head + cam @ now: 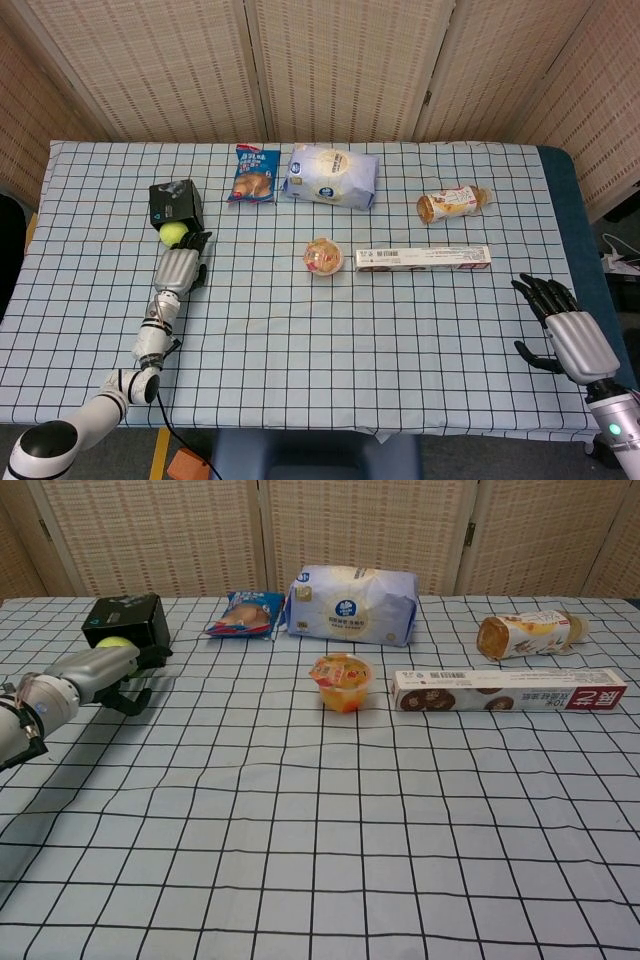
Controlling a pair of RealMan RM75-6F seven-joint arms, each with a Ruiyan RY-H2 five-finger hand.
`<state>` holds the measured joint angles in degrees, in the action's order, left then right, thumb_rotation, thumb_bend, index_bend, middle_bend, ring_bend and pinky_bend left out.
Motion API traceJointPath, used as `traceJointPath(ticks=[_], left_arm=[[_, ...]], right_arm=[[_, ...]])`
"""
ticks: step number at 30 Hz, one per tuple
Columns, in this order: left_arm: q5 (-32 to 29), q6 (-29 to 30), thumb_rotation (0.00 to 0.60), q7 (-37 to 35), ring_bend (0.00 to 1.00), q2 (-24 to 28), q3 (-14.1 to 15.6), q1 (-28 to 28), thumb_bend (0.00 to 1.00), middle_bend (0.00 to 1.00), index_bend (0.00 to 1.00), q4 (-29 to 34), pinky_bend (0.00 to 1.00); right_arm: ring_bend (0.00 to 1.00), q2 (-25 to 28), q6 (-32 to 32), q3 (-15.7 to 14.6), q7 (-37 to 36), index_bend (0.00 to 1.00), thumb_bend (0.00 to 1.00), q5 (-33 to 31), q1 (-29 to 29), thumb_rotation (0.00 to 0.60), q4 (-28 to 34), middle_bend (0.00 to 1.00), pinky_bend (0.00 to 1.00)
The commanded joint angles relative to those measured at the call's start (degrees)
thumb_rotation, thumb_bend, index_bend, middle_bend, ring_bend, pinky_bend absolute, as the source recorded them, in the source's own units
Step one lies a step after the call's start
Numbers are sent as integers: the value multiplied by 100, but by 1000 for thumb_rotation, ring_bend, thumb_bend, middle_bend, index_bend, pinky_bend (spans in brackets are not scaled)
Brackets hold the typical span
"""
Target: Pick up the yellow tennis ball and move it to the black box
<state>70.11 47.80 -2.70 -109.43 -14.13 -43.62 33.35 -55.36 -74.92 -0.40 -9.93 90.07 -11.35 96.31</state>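
Observation:
The yellow tennis ball point(175, 232) lies on the cloth right against the front of the black box point(175, 203). In the chest view the ball point(113, 642) peeks out above my left hand point(95, 670), beside the box point(127, 620). My left hand point(180, 264) lies just in front of the ball with its fingers stretched out toward the box and nothing gripped. My right hand point(563, 322) rests open at the table's near right edge, fingers apart and empty; the chest view does not show it.
A blue snack packet point(256, 175) and a pale purple pack of tissues lie at the back. A fruit cup point(325, 256), a long biscuit box point(423, 259) and a lying bottle point(452, 203) occupy the middle and right.

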Motion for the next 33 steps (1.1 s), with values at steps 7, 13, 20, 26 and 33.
traceJointPath(ticks=[7, 13, 20, 26, 33], left_arm=[[67, -42, 600, -34, 1, 24, 57, -22, 604, 43, 47, -12, 150], [65, -303, 600, -138, 0, 95, 80, -84, 594, 22, 31, -25, 127], [93, -401, 600, -140, 0, 124, 94, -169, 589, 22, 17, -92, 113], [58, -542, 600, -46, 0, 74, 92, -241, 588, 25, 16, -309, 93], [27, -534, 600, -34, 0, 40, 60, -261, 587, 32, 16, -405, 75]], right_arm=[[0, 4, -7, 3, -7, 37, 263, -3, 4, 600, 6, 0, 0], [0, 6, -20, 6, -18, 38, 262, 1, 9, 600, 5, 0, 0], [0, 10, -23, 3, -15, 38, 262, 10, 11, 600, 8, 0, 0], [0, 13, -57, 4, -22, 37, 262, 28, 23, 600, 9, 0, 0], [0, 7, -41, 2, -6, 37, 262, 24, 18, 600, 3, 0, 0]])
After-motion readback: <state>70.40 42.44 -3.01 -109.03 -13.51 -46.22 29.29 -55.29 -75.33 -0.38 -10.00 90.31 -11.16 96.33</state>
